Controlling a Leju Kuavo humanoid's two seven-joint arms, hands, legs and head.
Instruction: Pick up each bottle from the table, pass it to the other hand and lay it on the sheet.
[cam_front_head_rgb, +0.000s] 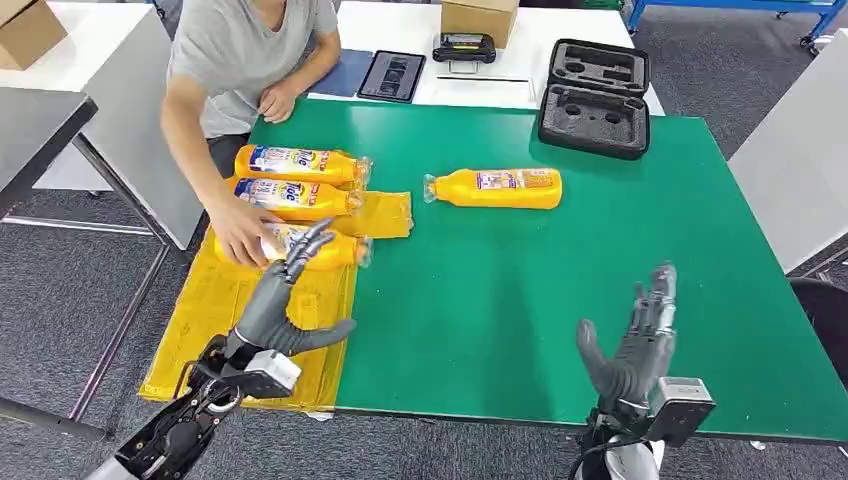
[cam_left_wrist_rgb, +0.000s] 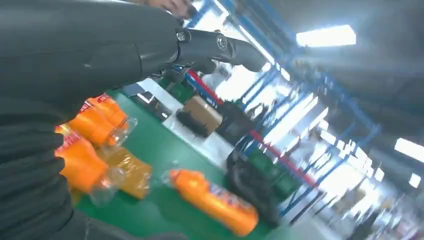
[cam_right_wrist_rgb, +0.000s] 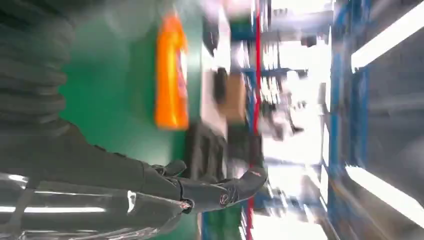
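One orange bottle (cam_front_head_rgb: 495, 187) (cam_left_wrist_rgb: 215, 200) (cam_right_wrist_rgb: 171, 75) lies on its side alone on the green table (cam_front_head_rgb: 560, 290). Three more orange bottles (cam_front_head_rgb: 298, 164) lie side by side at the table's left edge, by the yellow sheet (cam_front_head_rgb: 240, 320). A person's hand (cam_front_head_rgb: 238, 232) rests on the nearest of them (cam_front_head_rgb: 330, 252). My left hand (cam_front_head_rgb: 285, 300) hovers over the sheet just in front of that bottle, fingers spread and holding nothing. My right hand (cam_front_head_rgb: 635, 340) is raised above the table's near edge, fingers apart and holding nothing.
A person in a grey shirt (cam_front_head_rgb: 250, 50) sits at the table's far left corner. An open black foam case (cam_front_head_rgb: 595, 95) lies at the table's back. Behind it a white table carries a tablet (cam_front_head_rgb: 392, 75), a black device (cam_front_head_rgb: 463, 47) and a cardboard box (cam_front_head_rgb: 480, 18).
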